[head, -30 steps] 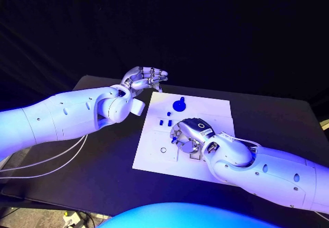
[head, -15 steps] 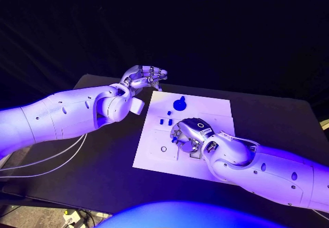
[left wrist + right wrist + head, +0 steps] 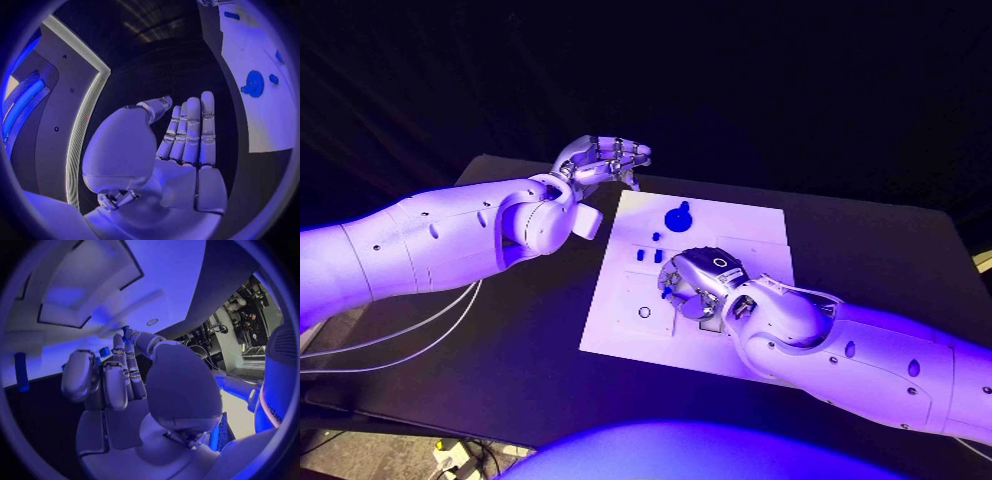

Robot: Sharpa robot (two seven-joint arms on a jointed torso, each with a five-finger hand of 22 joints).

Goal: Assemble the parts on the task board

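Note:
The white task board lies in the middle of the black table. A round blue part with a short stem lies near its far edge, with small blue parts just in front of it. My right hand is low over the board's middle with its fingers curled down. In the right wrist view a small blue part sits pinched at its fingertips. My left hand is raised beyond the board's far left corner. Its fingers are straight and side by side, holding nothing.
A small ring-shaped hole marks the board's near left area. The right wrist view shows dark-edged recesses and a blue peg on the board. White cables trail over the table's left side.

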